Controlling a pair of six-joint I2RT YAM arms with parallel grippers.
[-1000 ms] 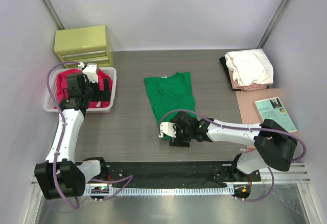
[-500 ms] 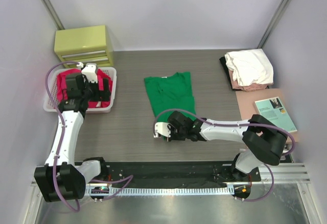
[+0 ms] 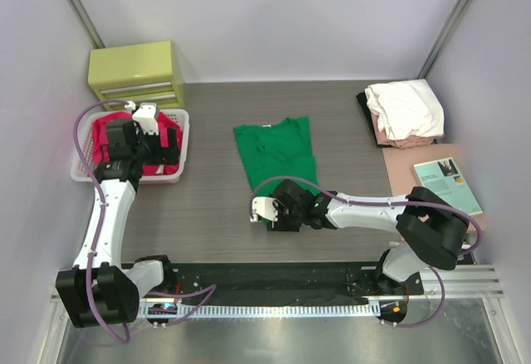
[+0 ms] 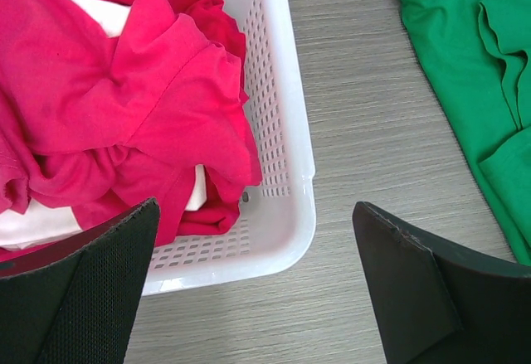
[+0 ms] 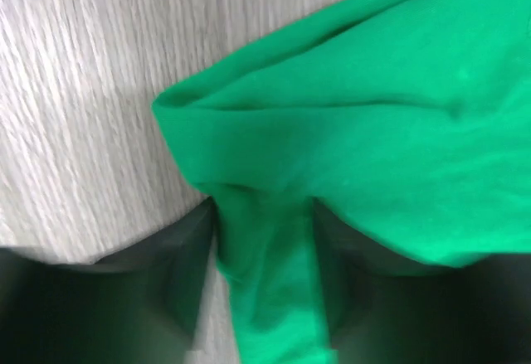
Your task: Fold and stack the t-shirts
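At the near hem of the green t-shirt (image 3: 278, 152), which lies spread out on the middle of the table (image 3: 207, 206), the right gripper (image 3: 272, 213) has its fingers (image 5: 187, 281) half open around a fold of the cloth. Over the white basket (image 3: 181, 144) of red t-shirts (image 4: 124, 90), the left gripper (image 4: 255, 206) hangs with fingers spread wide, holding nothing.

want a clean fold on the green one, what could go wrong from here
The right hand is half open around only a narrow bunch of the green t-shirt at its near corner, so the cloth could slip out or drag the shirt crooked. Its folded-in sides could fall open when lifted.
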